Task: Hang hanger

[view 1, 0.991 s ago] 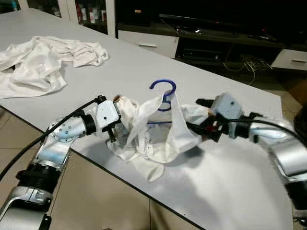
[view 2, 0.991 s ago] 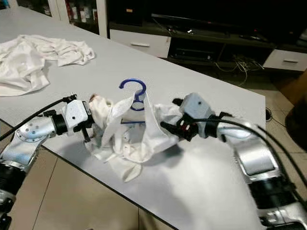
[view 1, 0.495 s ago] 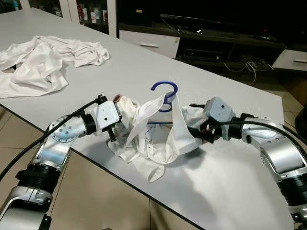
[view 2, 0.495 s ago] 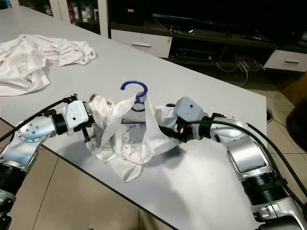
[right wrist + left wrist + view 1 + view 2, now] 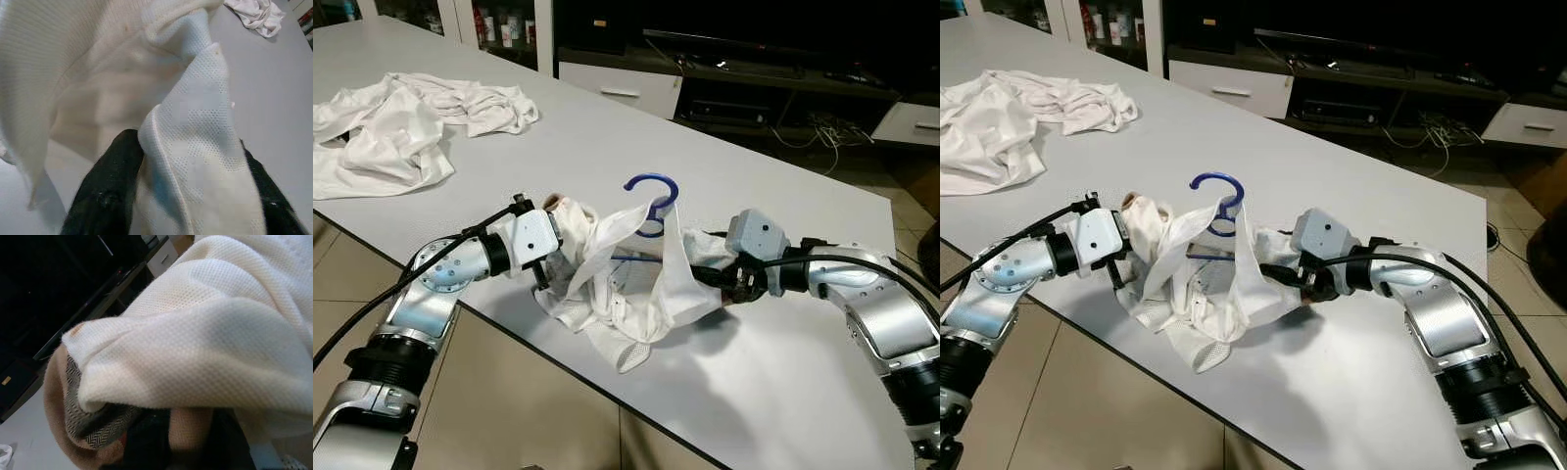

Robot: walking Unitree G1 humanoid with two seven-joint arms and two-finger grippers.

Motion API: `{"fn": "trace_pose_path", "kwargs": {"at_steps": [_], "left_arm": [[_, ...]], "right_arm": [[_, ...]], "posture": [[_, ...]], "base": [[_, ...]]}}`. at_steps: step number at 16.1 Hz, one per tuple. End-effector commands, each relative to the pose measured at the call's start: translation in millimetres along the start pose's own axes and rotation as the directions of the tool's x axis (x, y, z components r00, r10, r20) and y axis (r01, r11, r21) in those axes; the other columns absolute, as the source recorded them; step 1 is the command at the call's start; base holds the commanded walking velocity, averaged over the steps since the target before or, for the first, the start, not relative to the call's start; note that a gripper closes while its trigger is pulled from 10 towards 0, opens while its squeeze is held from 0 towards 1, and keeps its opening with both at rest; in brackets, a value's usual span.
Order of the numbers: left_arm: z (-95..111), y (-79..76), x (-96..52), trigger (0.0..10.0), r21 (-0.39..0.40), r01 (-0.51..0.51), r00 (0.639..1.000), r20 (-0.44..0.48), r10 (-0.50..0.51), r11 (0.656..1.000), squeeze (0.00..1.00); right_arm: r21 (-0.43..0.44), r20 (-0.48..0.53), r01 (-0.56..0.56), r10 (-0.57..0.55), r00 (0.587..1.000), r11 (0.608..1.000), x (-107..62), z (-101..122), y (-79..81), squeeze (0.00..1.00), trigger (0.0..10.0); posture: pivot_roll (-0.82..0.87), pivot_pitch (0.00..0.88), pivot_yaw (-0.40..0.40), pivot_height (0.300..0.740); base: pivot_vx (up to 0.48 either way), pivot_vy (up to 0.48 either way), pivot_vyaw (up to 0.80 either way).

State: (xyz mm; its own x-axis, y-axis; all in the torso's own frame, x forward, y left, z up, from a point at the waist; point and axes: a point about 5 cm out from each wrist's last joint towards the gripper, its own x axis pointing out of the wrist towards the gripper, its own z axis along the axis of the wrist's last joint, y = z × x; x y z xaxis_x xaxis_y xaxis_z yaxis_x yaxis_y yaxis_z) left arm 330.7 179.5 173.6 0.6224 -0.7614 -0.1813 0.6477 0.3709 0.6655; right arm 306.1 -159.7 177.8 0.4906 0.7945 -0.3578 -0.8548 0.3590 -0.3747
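Since one second ago the right claw (image 5: 1285, 277) has moved in toward the middle and now reaches deeper into the cloth, while the left claw (image 5: 551, 266) stays at its place on the other side.

The right claw has its two black fingers (image 5: 105, 193) spread a little, with a fold of the white mesh garment (image 5: 636, 284) lying loose between them. The left claw is pressed into the left end of the same garment; in the left wrist view white knit cloth covers the fingers, so I cannot tell if they are open or closed.

The garment lies crumpled near the front edge of the pale grey worktop (image 5: 773, 392), partly lifted between the two claws. The blue plastic hanger (image 5: 1218, 201) stands inside the garment, between the claws, and its hook comes out of the top of the cloth, a little beyond them.

Farther on the worktop, at the robot's left, lies a pile of white clothes (image 5: 401, 127), well apart. Behind the worktop is a dark room with low white cabinets (image 5: 617, 88), and below is a beige tiled floor (image 5: 509, 411).
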Motion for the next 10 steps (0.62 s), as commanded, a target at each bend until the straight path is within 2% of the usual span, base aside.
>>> {"fn": "trace_pose_path", "kwargs": {"at_steps": [1,3,4,5,6,7,8,10], "left_arm": [[8.3,3.6,7.1,4.7,0.033,0.001,1.0,0.027,-0.001,0.999,0.0],[7.7,2.6,7.4,5.9,0.024,0.012,1.0,0.026,-0.013,1.0,0.0],[7.5,2.4,7.6,5.9,0.02,0.016,1.0,0.025,-0.017,1.0,0.0],[7.8,2.7,7.9,7.4,0.016,0.018,0.999,0.028,-0.019,1.0,0.0],[8.3,2.9,8.2,8.3,0.015,0.019,0.999,0.032,-0.02,1.0,0.0],[8.6,2.9,8.5,9.7,0.014,0.021,0.999,0.033,-0.021,1.0,0.0],[8.9,2.9,8.9,10.0,0.014,0.021,0.999,0.035,-0.022,1.0,0.0],[9.0,2.9,9.0,10.0,0.014,0.021,0.999,0.037,-0.021,1.0,0.0]], "right_arm": [[-0.01,0.002,-0.011,0.011,1.0,1.0,-4.6,1.2,1.3,0.0,0.0],[-0.005,0.006,-0.015,0.015,1.0,1.0,-5.5,0.6,2.6,0.0,0.0],[-0.005,0.006,-0.015,0.015,1.0,1.0,-5.7,0.3,2.7,0.0,0.0],[-0.002,0.008,-0.017,0.017,1.0,1.0,-6.0,0.4,3.0,0.0,0.0],[0.001,0.01,-0.015,0.015,1.0,1.0,-5.9,0.5,2.7,0.0,0.0],[0.003,0.013,-0.013,0.013,1.0,1.0,-5.7,0.6,2.6,0.0,0.0],[0.006,0.018,-0.01,0.01,1.0,1.0,-5.3,1.0,2.9,0.0,0.0],[0.009,0.02,-0.006,0.006,1.0,1.0,-4.9,0.8,3.4,0.0,0.0]], "posture": [[0.04,0.033,-0.108,0.74],[0.04,0.035,-0.106,0.74],[0.04,0.035,-0.106,0.74],[0.04,0.037,-0.104,0.74],[0.04,0.037,-0.103,0.74],[0.04,0.038,-0.102,0.74],[0.04,0.038,-0.101,0.74],[0.04,0.038,-0.1,0.74]], "base": [[0.0,0.0,0.0],[0.0,0.0,0.0],[0.0,0.0,0.0],[0.0,0.0,0.0],[0.0,0.0,0.0],[0.0,0.0,0.0],[0.0,0.0,0.0],[0.0,0.0,0.0]]}}
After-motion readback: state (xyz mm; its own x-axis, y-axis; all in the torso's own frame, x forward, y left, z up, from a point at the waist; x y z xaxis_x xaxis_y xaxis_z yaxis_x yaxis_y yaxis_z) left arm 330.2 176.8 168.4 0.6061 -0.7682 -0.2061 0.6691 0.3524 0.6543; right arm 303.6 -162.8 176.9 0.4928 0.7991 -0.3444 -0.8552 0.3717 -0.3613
